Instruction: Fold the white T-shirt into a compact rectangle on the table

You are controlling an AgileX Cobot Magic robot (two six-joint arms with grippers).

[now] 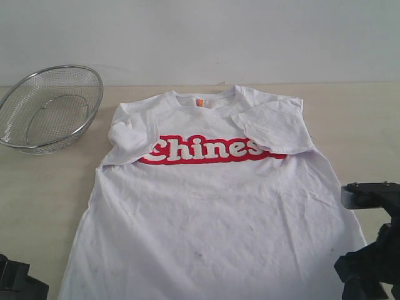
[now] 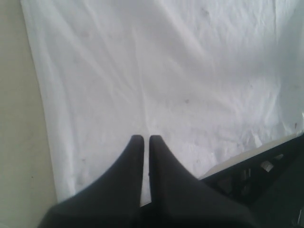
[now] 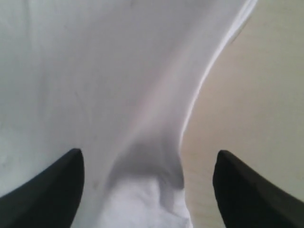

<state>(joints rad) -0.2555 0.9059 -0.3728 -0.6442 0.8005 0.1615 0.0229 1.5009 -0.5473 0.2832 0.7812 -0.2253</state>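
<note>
The white T-shirt lies face up on the table, with both sleeves folded in over the chest and the red-outlined lettering showing. In the left wrist view my left gripper is shut, its fingers side by side above the T-shirt's lower part near the hem, with nothing seen held. My right gripper is open wide and straddles the T-shirt's side edge, where a raised bunch of cloth sits between the fingers and touches neither. In the exterior view only dark parts of the arms show at the bottom corners.
A silver wire-mesh bowl stands at the back left of the table, apart from the shirt. Bare tabletop runs beside the shirt's edge under the right gripper. The right arm's black body rises at the front right.
</note>
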